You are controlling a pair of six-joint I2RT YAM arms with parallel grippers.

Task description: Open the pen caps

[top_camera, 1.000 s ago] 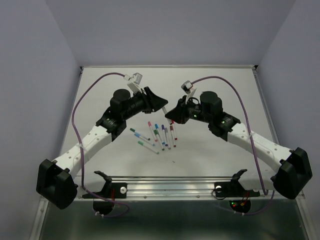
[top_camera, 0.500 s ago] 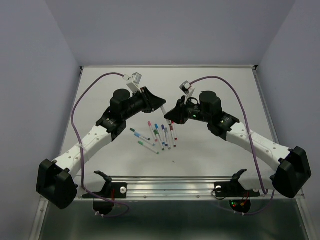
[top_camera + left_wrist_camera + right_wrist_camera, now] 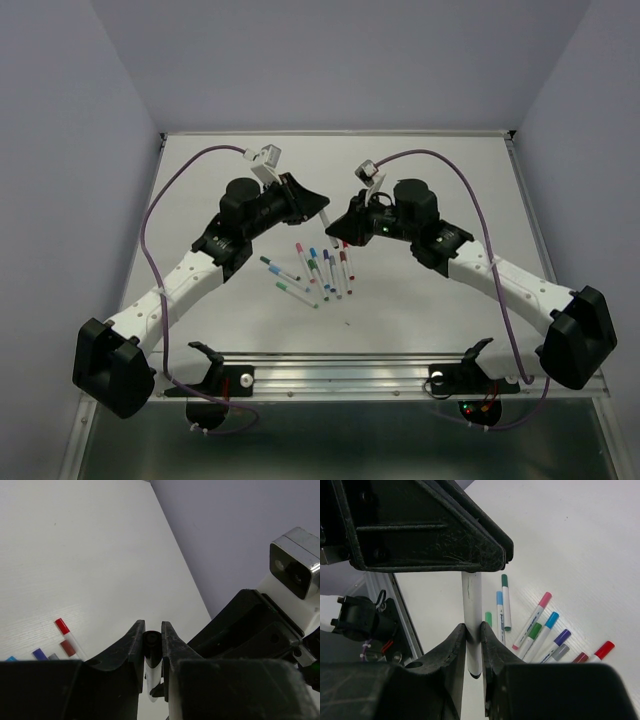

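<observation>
I hold the left gripper (image 3: 152,628) clenched on the cap (image 3: 152,644) and the right gripper (image 3: 472,630), just opposite, grasping the barrel (image 3: 471,592), so I can pull them apart.

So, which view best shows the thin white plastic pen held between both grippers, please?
Right wrist: the thin white pen runs lengthwise from the right gripper. Left wrist shows only its dark end in the left gripper and part of the white barrel; top external barely shows it.
</observation>
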